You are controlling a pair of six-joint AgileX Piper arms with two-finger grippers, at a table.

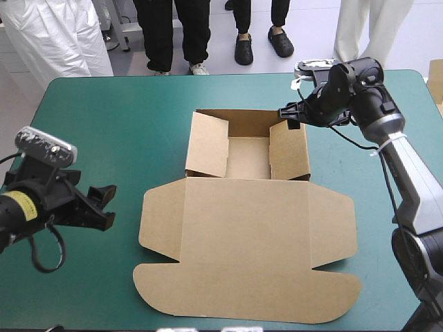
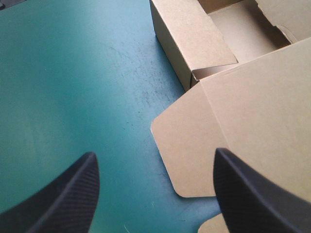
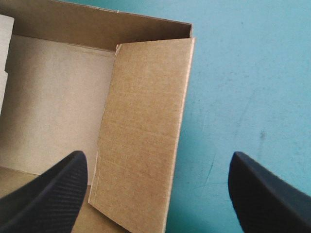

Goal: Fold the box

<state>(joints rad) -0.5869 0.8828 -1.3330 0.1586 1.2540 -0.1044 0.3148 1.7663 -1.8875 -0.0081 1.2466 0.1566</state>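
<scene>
While the box [image 1: 247, 235] sits as an open tray, left gripper [image 1: 106, 205] and right gripper [image 1: 291, 116] hold their fingers [image 2: 58, 204] spread, empty.

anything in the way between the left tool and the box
Nothing visible. Only bare teal-green cover lies between the open left tool and the box, whose rounded lid flap is the nearest part. The box sits as an open tray with its lid flat.
</scene>
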